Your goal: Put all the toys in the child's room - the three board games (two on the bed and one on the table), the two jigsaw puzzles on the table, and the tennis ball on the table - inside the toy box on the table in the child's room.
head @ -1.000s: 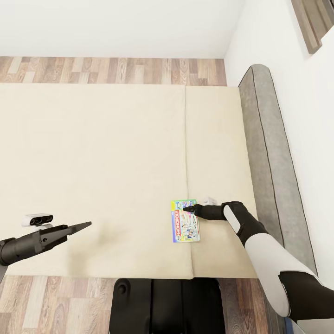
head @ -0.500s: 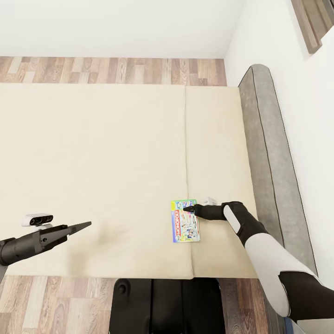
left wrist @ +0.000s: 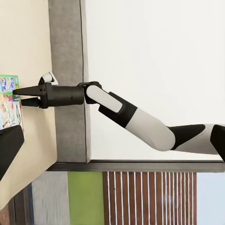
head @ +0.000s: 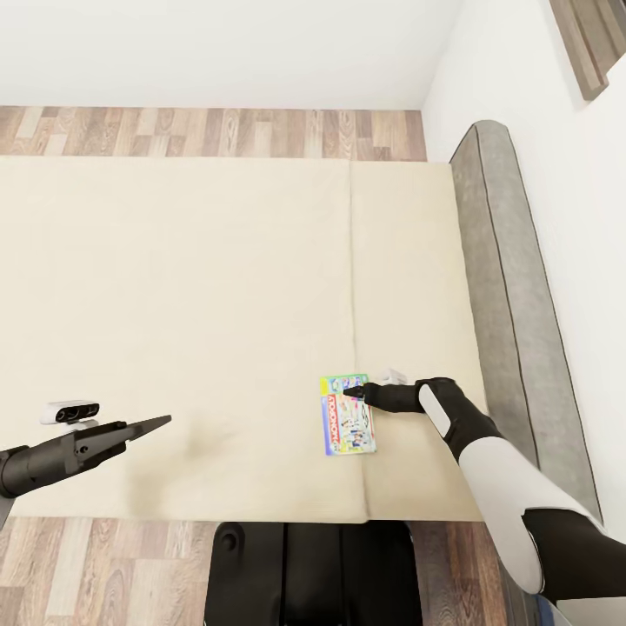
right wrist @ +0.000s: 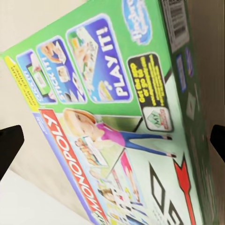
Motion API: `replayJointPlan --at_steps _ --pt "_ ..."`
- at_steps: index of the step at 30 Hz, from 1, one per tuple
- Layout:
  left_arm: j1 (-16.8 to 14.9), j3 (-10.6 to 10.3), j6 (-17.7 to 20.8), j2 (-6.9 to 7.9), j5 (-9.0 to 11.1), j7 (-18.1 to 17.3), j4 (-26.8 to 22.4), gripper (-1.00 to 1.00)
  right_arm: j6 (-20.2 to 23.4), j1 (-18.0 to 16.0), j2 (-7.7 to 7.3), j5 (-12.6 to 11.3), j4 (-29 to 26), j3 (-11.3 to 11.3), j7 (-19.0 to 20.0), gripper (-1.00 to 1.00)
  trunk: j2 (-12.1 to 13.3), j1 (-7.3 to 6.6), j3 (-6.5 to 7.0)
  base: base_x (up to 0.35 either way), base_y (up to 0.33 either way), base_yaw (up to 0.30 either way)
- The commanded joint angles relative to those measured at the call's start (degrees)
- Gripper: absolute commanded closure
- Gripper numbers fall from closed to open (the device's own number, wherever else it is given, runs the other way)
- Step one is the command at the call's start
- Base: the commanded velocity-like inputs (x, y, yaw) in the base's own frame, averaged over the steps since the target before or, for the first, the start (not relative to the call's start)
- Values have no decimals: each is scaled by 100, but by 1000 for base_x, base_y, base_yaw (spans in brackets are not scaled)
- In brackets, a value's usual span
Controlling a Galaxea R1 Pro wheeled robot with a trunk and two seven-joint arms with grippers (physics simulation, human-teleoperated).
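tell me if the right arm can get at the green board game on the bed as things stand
Probably yes. The right pincer already hangs over the far end of the green board game, which lies flat and alone on the beige bed. Its fingers look spread to either side of the box in the right wrist view, with nothing between.

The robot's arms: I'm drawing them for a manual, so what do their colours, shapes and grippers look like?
The right arm alternates rounded glossy white shells with black joint segments, tapering to a black cylindrical wrist. The right gripper ends in two slim, pointed black fingers. The left gripper is likewise black and pointed, beside a small white camera module with dark lenses.
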Motion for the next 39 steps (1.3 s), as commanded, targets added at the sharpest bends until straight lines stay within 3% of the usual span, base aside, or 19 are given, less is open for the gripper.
replayJointPlan --at_steps 1,30,39 --pt "-2 -1 61 2 -2 -22 0 -100 31 -1 -2 -14 -5 3 6 -100 -9 3 -6 0 100 0" --pt "-2 -1 61 2 -2 -22 1 -100 52 -1 -13 0 -2 -4 -38 -100 -9 3 -6 0 91 0" --pt "-2 -1 61 2 -2 -22 1 -100 311 -6 -76 18 4 -2 -39 -100 -9 3 -6 0 0 0"
